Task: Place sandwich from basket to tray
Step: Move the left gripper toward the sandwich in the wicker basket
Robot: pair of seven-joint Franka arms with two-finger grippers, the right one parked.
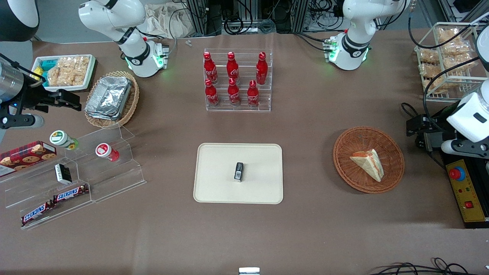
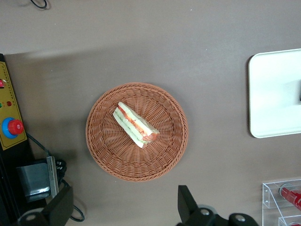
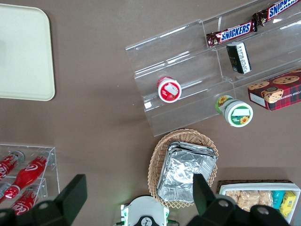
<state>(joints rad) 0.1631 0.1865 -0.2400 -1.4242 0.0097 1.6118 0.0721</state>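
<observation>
The sandwich [image 1: 367, 163] [image 2: 135, 124], a pale wedge with red and green layers in clear wrap, lies in the round reddish-brown basket [image 1: 353, 181] [image 2: 141, 162]. The cream tray [image 1: 214, 172] [image 2: 273, 94] [image 3: 23, 52] lies flat beside the basket, toward the parked arm's end, with a small black object [image 1: 238, 171] on it. My gripper [image 1: 414, 133] [image 2: 122, 207] hangs beside the basket at the working arm's end of the table, above the cloth and apart from the wicker. Its fingers stand wide open with nothing between them.
A yellow control box [image 1: 464, 191] [image 2: 11, 127] with a red button lies close to the basket at the table's end. A clear rack of red bottles [image 1: 237, 82] stands farther from the camera than the tray. A wire rack of snacks [image 1: 447, 57] stands near the working arm's base.
</observation>
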